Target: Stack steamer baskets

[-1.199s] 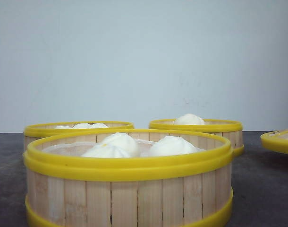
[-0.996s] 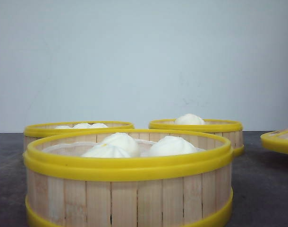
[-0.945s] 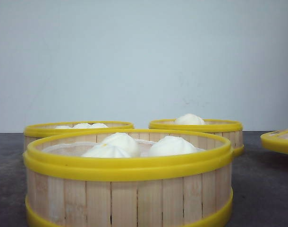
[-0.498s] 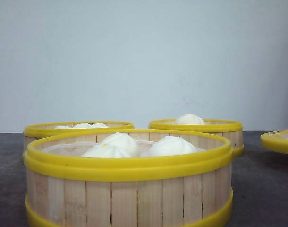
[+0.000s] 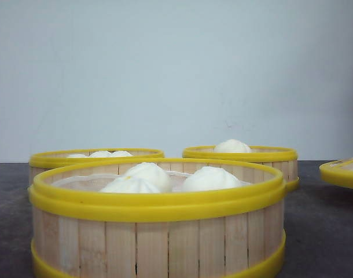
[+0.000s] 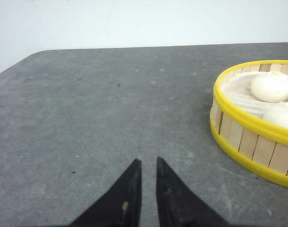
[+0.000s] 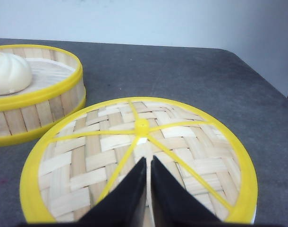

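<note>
Three steamer baskets sit unstacked; left gripper and right gripper, fingers nearly together, hold nothing, the right one above the woven lid.

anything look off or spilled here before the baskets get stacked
Nothing stands out. The three steamer baskets sit upright and apart on the table, white buns inside them. The woven lid lies flat, intact. Nothing is spilled. The left gripper and right gripper are shut and hold nothing.
</note>
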